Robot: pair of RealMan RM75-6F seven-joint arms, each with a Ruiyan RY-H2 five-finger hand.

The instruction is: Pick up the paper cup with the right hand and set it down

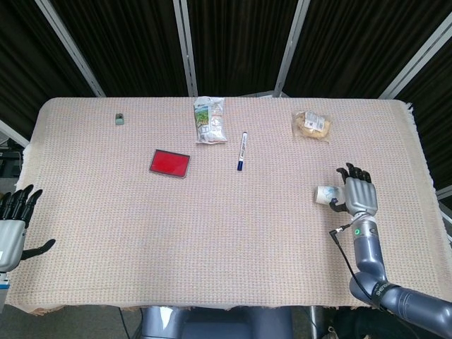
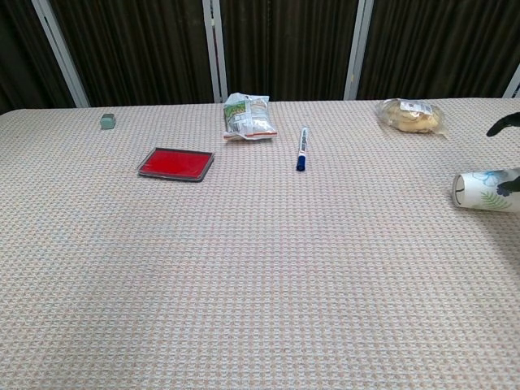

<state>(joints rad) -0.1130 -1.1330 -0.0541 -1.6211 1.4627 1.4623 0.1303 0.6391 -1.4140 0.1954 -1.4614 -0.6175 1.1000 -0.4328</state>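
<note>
The paper cup (image 1: 325,194) lay on its side at the right end of the table (image 1: 212,240), base turned toward the middle, the right hand (image 1: 357,195) open around it. It was touching the cloth. A roll across the weave was judged likely if the cup were nudged sideways; a crushed wall, if squeezed hard. The left hand (image 1: 13,219) was kept off the near-left edge, fingers spread, nothing grasped. A woven beige cloth was spread under everything; dark curtains were hung behind.
</note>
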